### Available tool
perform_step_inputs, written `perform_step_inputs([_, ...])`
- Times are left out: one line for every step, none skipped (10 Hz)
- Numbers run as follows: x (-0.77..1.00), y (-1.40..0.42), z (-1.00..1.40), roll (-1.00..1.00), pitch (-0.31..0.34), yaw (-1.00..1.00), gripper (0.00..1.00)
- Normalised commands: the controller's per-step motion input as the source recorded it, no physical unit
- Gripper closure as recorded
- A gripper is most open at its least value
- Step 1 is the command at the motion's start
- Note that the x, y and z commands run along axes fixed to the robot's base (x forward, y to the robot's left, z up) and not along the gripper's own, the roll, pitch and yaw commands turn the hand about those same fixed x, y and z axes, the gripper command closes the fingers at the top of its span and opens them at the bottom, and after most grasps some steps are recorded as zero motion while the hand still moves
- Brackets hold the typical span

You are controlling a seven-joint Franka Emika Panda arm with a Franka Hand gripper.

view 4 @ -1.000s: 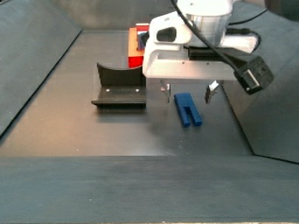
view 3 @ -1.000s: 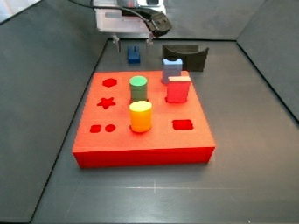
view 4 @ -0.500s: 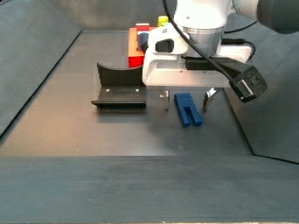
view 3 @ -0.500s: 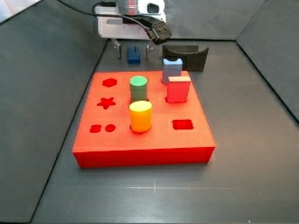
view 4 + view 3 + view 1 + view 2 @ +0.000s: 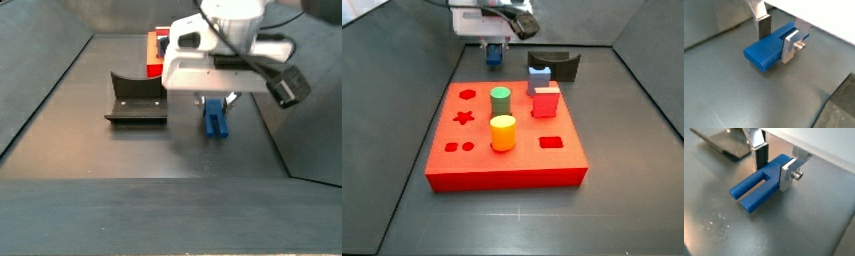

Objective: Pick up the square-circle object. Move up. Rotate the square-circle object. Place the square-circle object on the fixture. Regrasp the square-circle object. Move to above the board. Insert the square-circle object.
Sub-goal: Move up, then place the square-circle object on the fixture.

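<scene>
The square-circle object (image 5: 765, 49), a dark blue block with two parallel prongs (image 5: 751, 195), lies lengthwise between my fingers in both wrist views. My gripper (image 5: 775, 45) (image 5: 773, 175) is shut on its solid end, one dark pad (image 5: 761, 155) and one silver plate (image 5: 787, 174) pressing its sides. In both side views the gripper (image 5: 494, 40) (image 5: 214, 100) holds the piece (image 5: 494, 55) (image 5: 214, 120) at the floor, behind the red board (image 5: 543, 165) in one and in front of it in the other. The dark fixture (image 5: 556, 65) (image 5: 134, 100) stands beside it.
The board carries a green peg (image 5: 500, 100), a yellow peg (image 5: 502, 132) and a red block (image 5: 545, 100). A pale blue piece (image 5: 540, 72) stands between board and fixture. Grey walls rise around the floor (image 5: 80, 200).
The gripper was over the blue piece with fingers apart, and has now closed on it.
</scene>
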Motion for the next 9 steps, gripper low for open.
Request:
perform_step_inputs([-0.02,0.00,0.42,0.05,0.064,-0.02,1.00])
perform_step_inputs([-0.01,0.00,0.29,0.07,0.075,-0.01,1.00])
perform_step_inputs([0.00,0.00,1.00,0.00,0.000,0.00,1.00])
perform_step_inputs([0.00,0.00,1.00,0.02,0.008,0.00,1.00])
perform_step_inputs([-0.01,0.00,1.00,0.03,0.019,-0.01,1.00])
perform_step_inputs([-0.01,0.00,1.00,0.06,0.036,-0.01,1.00])
perform_step_inputs([-0.02,0.00,1.00,0.07,0.051,-0.02,1.00])
perform_step_inputs([-0.03,0.00,1.00,0.10,0.061,-0.02,1.00])
perform_step_inputs([-0.03,0.00,1.00,0.12,0.067,-0.01,1.00])
